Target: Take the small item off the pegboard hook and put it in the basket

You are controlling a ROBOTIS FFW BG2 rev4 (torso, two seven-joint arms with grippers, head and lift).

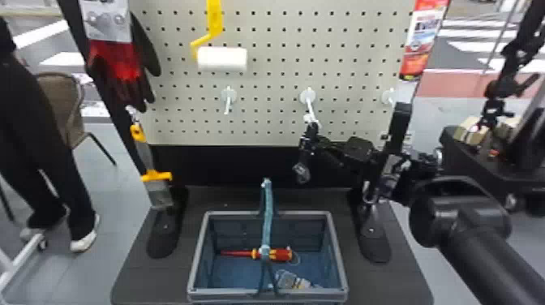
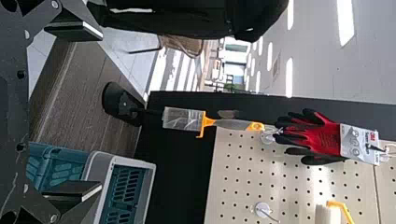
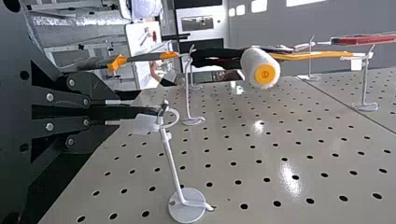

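Glossy pegboard (image 3: 289, 126), fuzzy paint roller (image 1: 222, 59), plastic basket (image 1: 227, 291)

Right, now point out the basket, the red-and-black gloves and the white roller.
Basket (image 1: 227, 291): head view, on its near rim.
Red-and-black gloves (image 2: 324, 136): left wrist view, on the red fabric beside the card.
White roller (image 1: 222, 59): head view, middle of its white sleeve.

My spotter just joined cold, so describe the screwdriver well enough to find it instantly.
Below the pegboard, on the dark base, stands the grey-rimmed basket. Inside, the screwdriver lies crosswise, its red shaft pointing left in the head view. Its red-and-yellow grip sets it apart from the greyish item nearer the robot.
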